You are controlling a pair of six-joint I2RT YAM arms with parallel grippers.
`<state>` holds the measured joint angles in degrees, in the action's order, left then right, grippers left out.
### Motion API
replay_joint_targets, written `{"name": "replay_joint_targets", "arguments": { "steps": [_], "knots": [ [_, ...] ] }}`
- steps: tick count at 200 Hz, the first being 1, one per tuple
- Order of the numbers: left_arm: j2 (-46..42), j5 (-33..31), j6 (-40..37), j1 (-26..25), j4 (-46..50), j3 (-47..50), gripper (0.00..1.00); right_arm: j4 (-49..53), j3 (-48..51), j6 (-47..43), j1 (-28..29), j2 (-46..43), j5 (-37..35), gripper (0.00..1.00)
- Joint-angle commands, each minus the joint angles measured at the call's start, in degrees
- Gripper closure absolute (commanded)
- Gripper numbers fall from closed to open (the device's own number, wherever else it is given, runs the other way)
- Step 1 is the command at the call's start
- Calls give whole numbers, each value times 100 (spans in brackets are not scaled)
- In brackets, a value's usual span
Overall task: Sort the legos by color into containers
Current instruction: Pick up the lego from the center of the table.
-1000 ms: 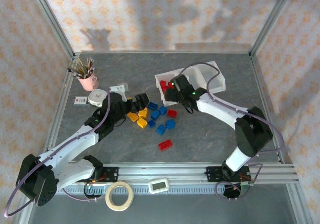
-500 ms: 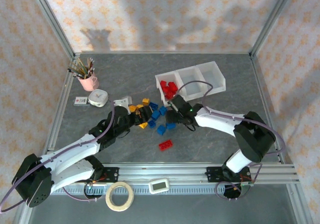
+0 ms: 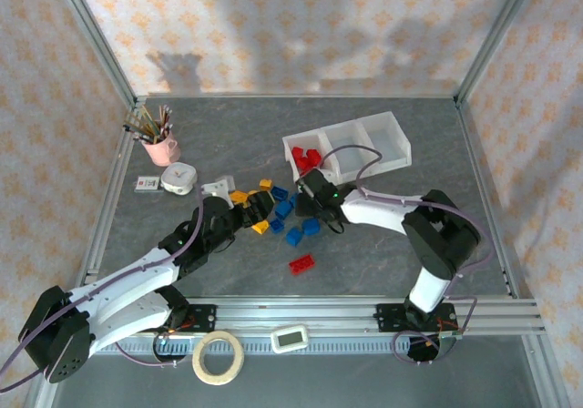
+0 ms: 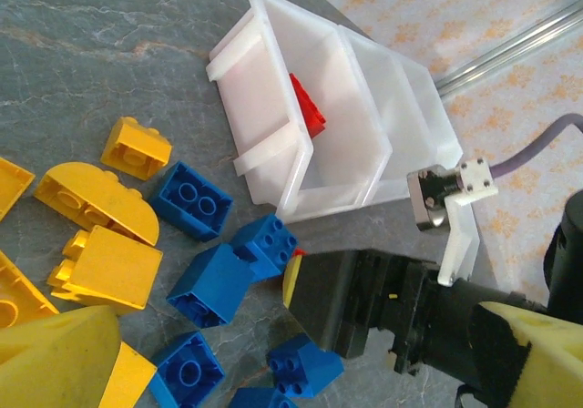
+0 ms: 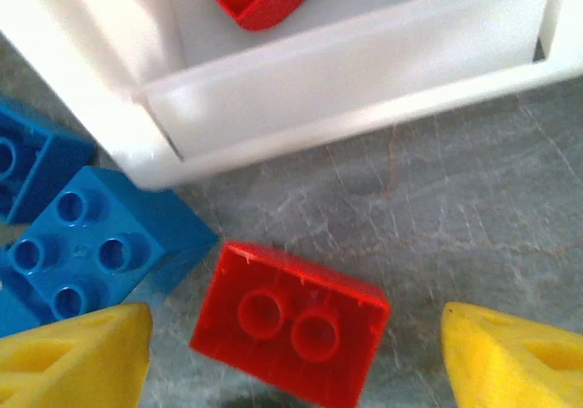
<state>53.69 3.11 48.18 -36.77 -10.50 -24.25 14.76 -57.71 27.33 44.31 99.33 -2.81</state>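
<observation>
Right end effector [image 5: 293, 335] stood released astride a red lego [image 5: 287, 326]; containers [image 5: 346, 71] lay just ahead. Left end effector [image 4: 293, 321] gaped, released, above blue legos [image 4: 209, 285].

The left arm [image 3: 137, 276] runs low from its base at the near left toward the middle, and the left pincer [image 3: 258, 210] at its end points right with its jaws spread wide. The right arm [image 3: 383, 212] rises at the near right, folds at the elbow and reaches left; the right pincer [image 3: 308, 200] tips downward, its yellow fingers [image 5: 77, 358] well apart
</observation>
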Motion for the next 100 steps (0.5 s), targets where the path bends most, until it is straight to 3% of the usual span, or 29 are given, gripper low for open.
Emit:
{"name": "replay_joint_targets", "arguments": {
  "steps": [1, 67, 100],
  "knots": [
    [-78, -175, 14, -38, -17, 9, 1, -51, -123, 227, -2, 173, -405, 21],
    [-96, -202, -37, -40, 1, 17, 1, -79, 246, 315, -89, -97, -569, 37],
    [-65, -188, -28, -36, -55, 26, 1, -63, 267, 332, -122, -38, -393, 38]
  ]
}}
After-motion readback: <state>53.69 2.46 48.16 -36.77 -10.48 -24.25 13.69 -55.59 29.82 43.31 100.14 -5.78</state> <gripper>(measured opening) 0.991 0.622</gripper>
